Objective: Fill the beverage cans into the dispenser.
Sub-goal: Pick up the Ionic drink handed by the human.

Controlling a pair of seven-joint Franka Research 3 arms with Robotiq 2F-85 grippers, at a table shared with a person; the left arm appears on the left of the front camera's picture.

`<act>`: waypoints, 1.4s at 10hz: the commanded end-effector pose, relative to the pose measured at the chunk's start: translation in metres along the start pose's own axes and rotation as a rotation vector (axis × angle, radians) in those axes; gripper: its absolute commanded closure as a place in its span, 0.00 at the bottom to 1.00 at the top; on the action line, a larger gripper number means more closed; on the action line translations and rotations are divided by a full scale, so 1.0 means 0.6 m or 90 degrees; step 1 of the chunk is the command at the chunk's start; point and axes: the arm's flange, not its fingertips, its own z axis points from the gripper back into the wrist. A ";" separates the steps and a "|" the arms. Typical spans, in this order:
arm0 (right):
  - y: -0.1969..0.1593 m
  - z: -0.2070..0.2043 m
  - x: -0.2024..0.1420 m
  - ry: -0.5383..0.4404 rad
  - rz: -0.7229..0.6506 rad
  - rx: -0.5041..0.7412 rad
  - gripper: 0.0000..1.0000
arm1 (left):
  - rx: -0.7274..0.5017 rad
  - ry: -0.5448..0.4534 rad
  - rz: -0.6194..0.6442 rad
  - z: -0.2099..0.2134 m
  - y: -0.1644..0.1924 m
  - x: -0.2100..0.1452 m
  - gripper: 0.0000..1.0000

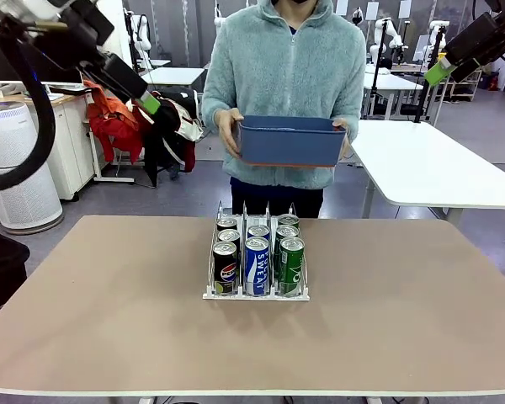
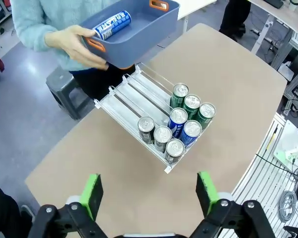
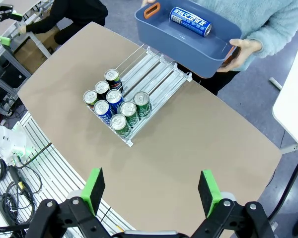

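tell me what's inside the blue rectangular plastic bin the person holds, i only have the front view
observer: one blue slim beverage can lying on its side in the blue rectangular plastic bin
operator: which lane has room
observer: the middle lane of the clear three-lane dispenser: two blue cans, against three green cans and three black cans either side
operator: hands busy
observer: no, left hand and right hand are open and hold nothing

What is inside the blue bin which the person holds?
One blue can lies on its side on the floor of the bin, as both wrist views show. In the front view the bin's wall covers the inside.
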 end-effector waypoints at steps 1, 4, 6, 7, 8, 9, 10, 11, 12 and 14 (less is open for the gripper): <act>0.002 -0.001 0.001 0.001 0.000 0.000 0.00 | 0.011 0.021 -0.006 0.009 0.004 0.005 0.00; 0.002 -0.001 0.001 0.001 0.000 0.000 0.00 | 0.005 0.000 -0.007 0.012 0.000 0.007 0.00; 0.002 -0.001 0.001 0.001 0.000 0.000 0.00 | 0.005 0.000 -0.007 0.012 0.000 0.007 0.00; 0.002 -0.001 0.001 0.001 0.000 0.000 0.00 | 0.005 0.000 -0.007 0.012 0.000 0.007 0.00; 0.002 -0.001 0.001 0.001 0.000 0.000 0.00 | 0.005 0.000 -0.007 0.012 0.000 0.007 0.00; 0.002 -0.001 0.001 0.001 0.000 0.000 0.00 | 0.005 0.000 -0.007 0.012 0.000 0.007 0.00; 0.002 -0.001 0.001 0.001 0.000 0.000 0.00 | 0.005 0.000 -0.007 0.012 0.000 0.007 0.00; 0.002 -0.001 0.001 0.001 0.000 0.000 0.00 | 0.005 0.000 -0.007 0.012 0.000 0.007 0.00; 0.002 -0.001 0.001 0.001 0.000 0.000 0.00 | 0.005 0.000 -0.007 0.012 0.000 0.007 0.00; 0.002 -0.001 0.001 0.001 0.000 0.000 0.00 | 0.005 0.000 -0.007 0.012 0.000 0.007 0.00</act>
